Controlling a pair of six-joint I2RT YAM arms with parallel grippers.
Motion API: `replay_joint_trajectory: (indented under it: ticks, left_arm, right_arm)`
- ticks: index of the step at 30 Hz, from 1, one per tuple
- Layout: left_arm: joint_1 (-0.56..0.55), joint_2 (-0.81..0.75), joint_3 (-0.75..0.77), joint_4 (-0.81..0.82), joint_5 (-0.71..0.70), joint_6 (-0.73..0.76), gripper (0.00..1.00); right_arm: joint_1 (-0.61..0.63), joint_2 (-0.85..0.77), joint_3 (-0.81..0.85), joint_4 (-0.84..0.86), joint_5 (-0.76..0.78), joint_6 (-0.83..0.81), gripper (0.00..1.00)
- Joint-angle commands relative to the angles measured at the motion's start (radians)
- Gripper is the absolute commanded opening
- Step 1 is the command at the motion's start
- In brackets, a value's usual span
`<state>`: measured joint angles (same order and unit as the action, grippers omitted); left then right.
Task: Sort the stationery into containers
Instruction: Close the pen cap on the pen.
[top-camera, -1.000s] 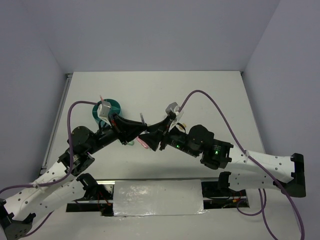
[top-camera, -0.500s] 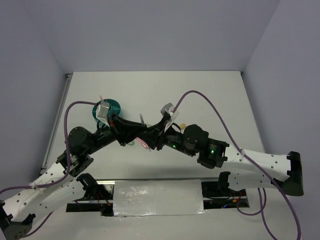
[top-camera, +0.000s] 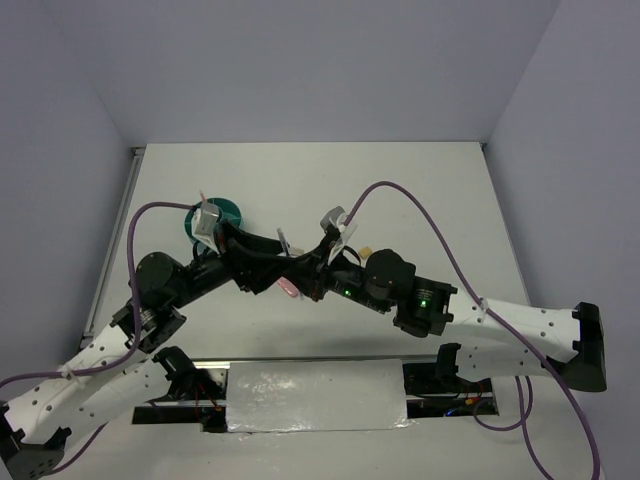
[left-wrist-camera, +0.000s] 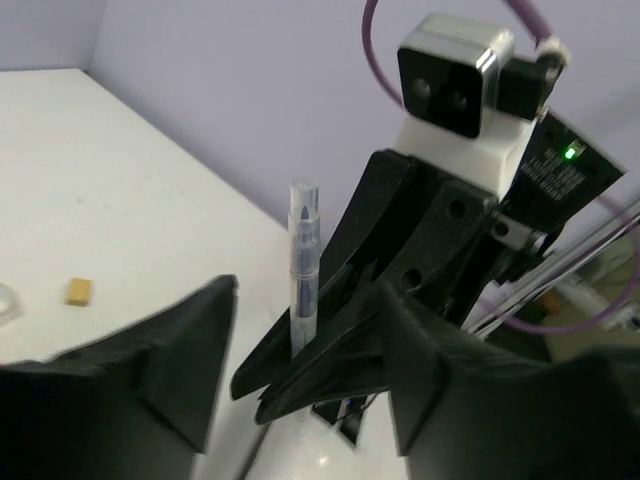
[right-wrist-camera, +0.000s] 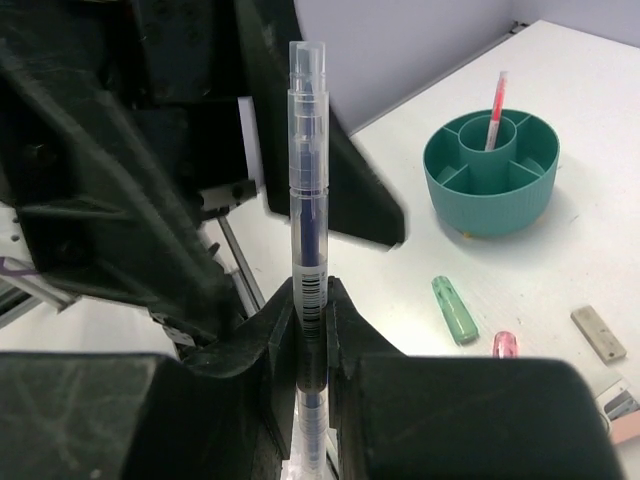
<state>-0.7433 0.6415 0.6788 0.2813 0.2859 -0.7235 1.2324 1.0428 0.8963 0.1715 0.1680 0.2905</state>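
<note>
Plastic pen (right-wrist-camera: 308, 200): right pincer (right-wrist-camera: 310, 312) clamps, left pincer (left-wrist-camera: 305, 300) gapes.

The white table (top-camera: 400, 180) carries a round teal organiser cup (right-wrist-camera: 490, 175) toward its 10 o'clock in the overhead view; from the right wrist, a mint-green eraser (right-wrist-camera: 455, 310) lies at the cup's 6 o'clock, a pink eraser (right-wrist-camera: 505, 345) just beside it, and a grey block (right-wrist-camera: 598, 333) at 5 o'clock.

pen (right-wrist-camera: 494, 100) stands in the cup (right-wrist-camera: 490, 208), in its central ring.
</note>
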Motion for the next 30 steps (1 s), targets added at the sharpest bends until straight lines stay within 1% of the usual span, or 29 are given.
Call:
replay_joint_trajectory:
  ticks: [1, 2, 5, 9, 12, 13, 15, 17, 18, 25, 29, 30]
  left_arm:
    - [-0.005, 0.004, 0.077, -0.017, -0.016, 0.024, 0.80]
    - [-0.004, 0.001, 0.102, -0.040, -0.034, 0.039, 0.83]
    - [-0.004, -0.005, 0.148, -0.085, -0.077, 0.070, 0.81]
    - [-0.004, 0.020, 0.261, -0.192, -0.137, 0.133, 0.81]
    - [-0.004, 0.063, 0.315, -0.252, -0.186, 0.154, 0.76]
    - [-0.004, 0.079, 0.324, -0.260, -0.195, 0.153, 0.75]
    - [-0.004, 0.093, 0.323, -0.254, -0.182, 0.150, 0.61]
    - [-0.004, 0.101, 0.320, -0.248, -0.174, 0.145, 0.59]
    - [-0.004, 0.104, 0.320, -0.243, -0.166, 0.144, 0.56]
    - [-0.004, 0.119, 0.286, -0.203, -0.107, 0.119, 0.57]
    - [-0.004, 0.119, 0.260, -0.180, -0.085, 0.107, 0.56]
    - [-0.004, 0.119, 0.255, -0.176, -0.080, 0.104, 0.54]
  right_arm:
    - [-0.004, -0.020, -0.010, 0.040, 0.016, 0.006, 0.00]
    - [-0.004, -0.021, -0.011, 0.043, 0.024, 0.013, 0.00]
    - [-0.004, -0.020, -0.016, 0.036, 0.025, 0.016, 0.00]
    - [-0.002, -0.026, -0.025, 0.040, 0.001, 0.016, 0.00]
    - [-0.002, -0.035, -0.028, 0.048, -0.016, 0.016, 0.00]
    - [-0.004, -0.036, -0.027, 0.048, -0.019, 0.016, 0.00]
    - [-0.002, -0.036, -0.023, 0.042, -0.024, 0.013, 0.00]
    - [-0.004, -0.040, -0.023, 0.040, -0.021, 0.013, 0.00]
    - [-0.002, -0.041, -0.023, 0.042, -0.018, 0.010, 0.00]
    - [-0.002, -0.046, -0.004, 0.023, -0.009, -0.005, 0.00]
    - [-0.004, -0.047, 0.007, 0.020, -0.004, -0.011, 0.00]
    - [-0.002, -0.044, 0.009, 0.016, -0.002, -0.013, 0.00]
